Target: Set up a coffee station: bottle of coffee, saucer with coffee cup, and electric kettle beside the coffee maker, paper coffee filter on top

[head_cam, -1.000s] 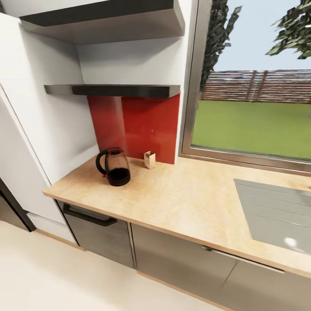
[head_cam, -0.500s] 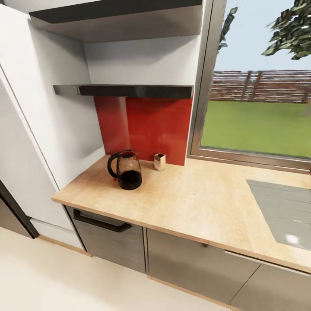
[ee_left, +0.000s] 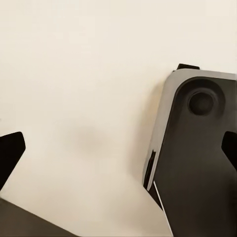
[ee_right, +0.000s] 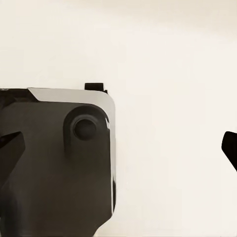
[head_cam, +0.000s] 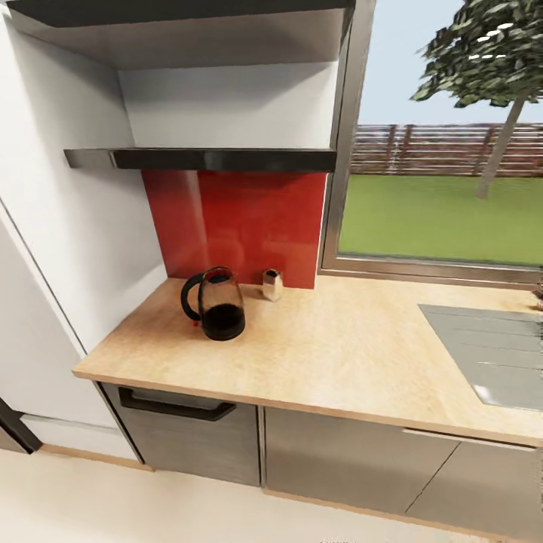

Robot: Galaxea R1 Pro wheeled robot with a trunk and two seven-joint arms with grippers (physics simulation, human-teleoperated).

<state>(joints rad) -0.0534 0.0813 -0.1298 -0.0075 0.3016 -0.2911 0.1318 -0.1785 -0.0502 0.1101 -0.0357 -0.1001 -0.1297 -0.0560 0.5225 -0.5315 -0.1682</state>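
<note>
Head view: the rounded clear-glass electric kettle (head_cam: 214, 303) with black loop handle is seen upright on the long light wood-look kitchen countertop (head_cam: 332, 354), near the red splashback (head_cam: 241, 222), beside a small pale block (head_cam: 272, 285). Above it, the dark grey floating kitchen shelf (head_cam: 204, 158) is mounted. The left gripper (ee_left: 118, 153) and right gripper (ee_right: 118, 145) are seen spread wide, with nothing held, above pale floor (ee_left: 84, 74) and the robot's grey base (ee_right: 59, 163).

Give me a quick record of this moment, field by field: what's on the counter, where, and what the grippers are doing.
Kettle: electric kettle upright on the kitchen countertop, near its left end
Beside it: small pale box against the red backsplash
Shelf: kitchen shelf above; its top is hidden
Sink: grey sink at right
Left gripper: open, over pale floor
Right gripper: open, over pale floor
</note>
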